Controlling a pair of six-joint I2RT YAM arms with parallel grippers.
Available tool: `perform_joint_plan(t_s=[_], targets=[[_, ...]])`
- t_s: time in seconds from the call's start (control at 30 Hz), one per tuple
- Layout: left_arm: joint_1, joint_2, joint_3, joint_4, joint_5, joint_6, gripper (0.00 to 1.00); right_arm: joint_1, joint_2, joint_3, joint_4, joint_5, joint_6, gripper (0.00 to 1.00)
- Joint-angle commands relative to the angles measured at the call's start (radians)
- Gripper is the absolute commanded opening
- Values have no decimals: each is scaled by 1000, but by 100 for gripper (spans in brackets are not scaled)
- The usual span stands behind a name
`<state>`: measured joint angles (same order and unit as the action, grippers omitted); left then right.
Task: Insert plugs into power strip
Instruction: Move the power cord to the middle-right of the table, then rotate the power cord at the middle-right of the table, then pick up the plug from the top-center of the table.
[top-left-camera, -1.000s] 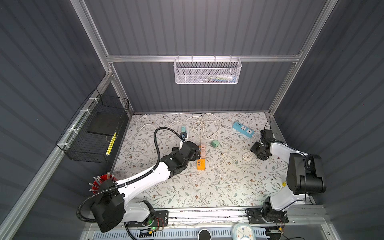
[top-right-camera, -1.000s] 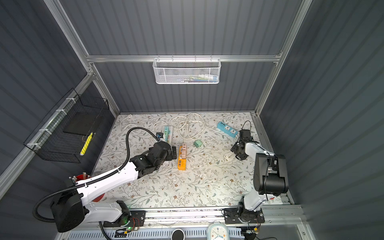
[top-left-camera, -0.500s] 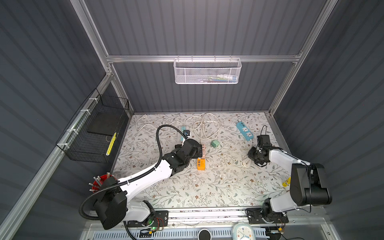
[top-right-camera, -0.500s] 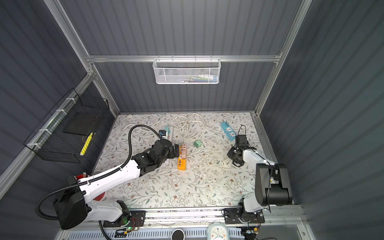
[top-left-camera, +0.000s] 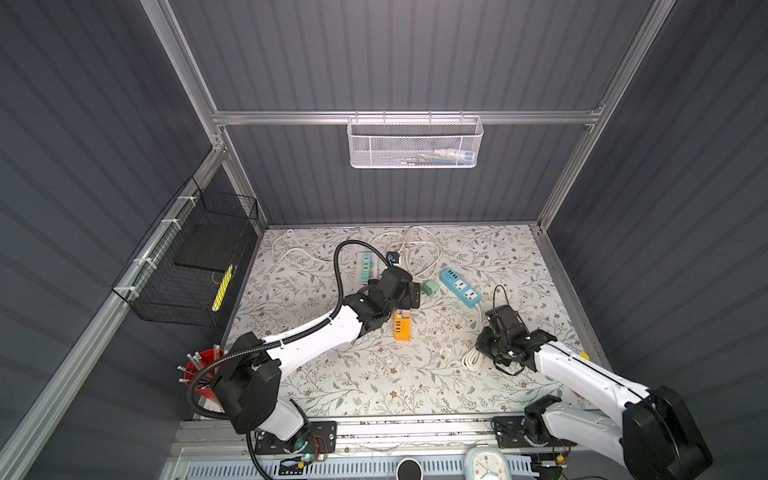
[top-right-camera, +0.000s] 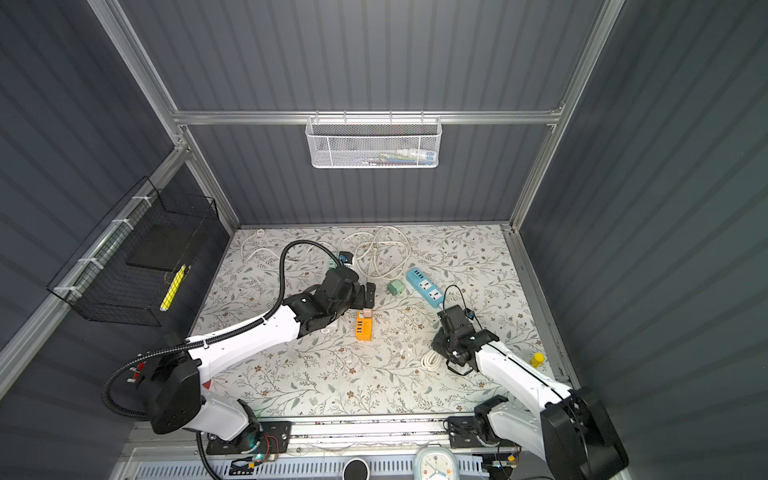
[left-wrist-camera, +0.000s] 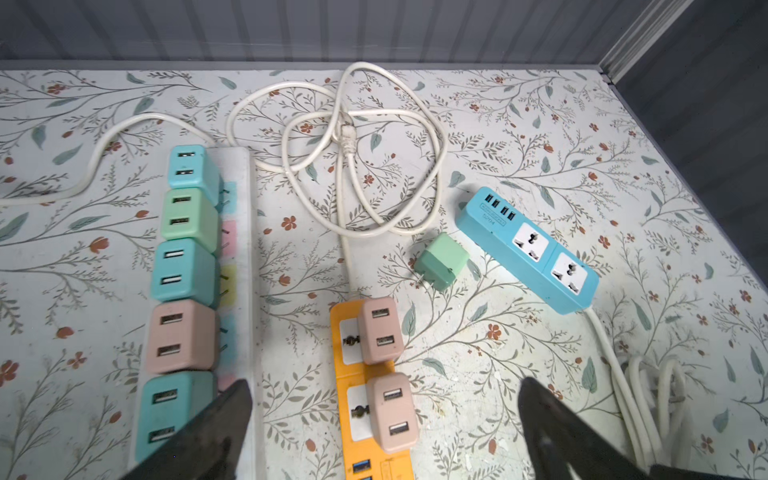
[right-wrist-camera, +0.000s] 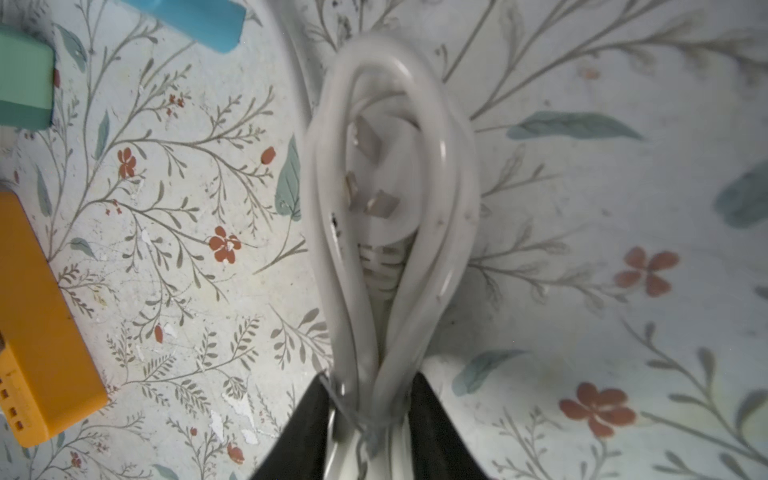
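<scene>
Left wrist view: left gripper (left-wrist-camera: 383, 384) jaws apart, empty; loose mint plug (left-wrist-camera: 441, 261) just ahead, prongs toward it; left arm nearer, right gripper (right-wrist-camera: 370, 378) clamped on coiled cord (right-wrist-camera: 328, 187).

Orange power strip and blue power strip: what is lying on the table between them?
One loose mint green plug, tipped on its side with its prongs showing; the left wrist view shows it clearest.

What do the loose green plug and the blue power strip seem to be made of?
Loose green plug: it looks like moulded plastic, with a matte pastel shell, even colour and rounded edges.
Blue power strip: probably plastic too, smooth with a faint sheen, a visible seam across the body and white socket inserts.
</scene>
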<state>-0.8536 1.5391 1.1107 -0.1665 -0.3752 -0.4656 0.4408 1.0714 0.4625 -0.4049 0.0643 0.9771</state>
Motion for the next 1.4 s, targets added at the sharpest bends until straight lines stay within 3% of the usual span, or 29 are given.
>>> perform_joint_plan(t_s=[0.0, 0.17, 0.57, 0.7, 0.83, 0.97, 1.1, 1.2, 1.37], targets=[[6, 52, 59, 4, 75, 86, 98, 25, -17, -15, 40, 36, 87, 43], [5, 197, 195, -66, 85, 169, 97, 41, -14, -32, 81, -34, 68, 62], [5, 449, 489, -132, 170, 322, 98, 151, 13, -55, 271, -165, 146, 64], [5, 529, 573, -188, 196, 392, 97, 151, -73, -19, 165, -149, 99, 65], [6, 588, 616, -228, 223, 469, 90, 146, -176, 86, -78, 12, -25, 70], [11, 639, 655, -264, 263, 561, 82, 62, -190, 216, -228, 147, -180, 76], [16, 711, 765, -346, 315, 664, 76, -140, -175, 265, -167, 21, -277, 78], [22, 771, 857, -426, 304, 700, 69, -189, -146, 309, -163, 0, -313, 79], [48, 824, 915, -462, 295, 670, 69, -211, -114, 310, -142, -33, -335, 80]])
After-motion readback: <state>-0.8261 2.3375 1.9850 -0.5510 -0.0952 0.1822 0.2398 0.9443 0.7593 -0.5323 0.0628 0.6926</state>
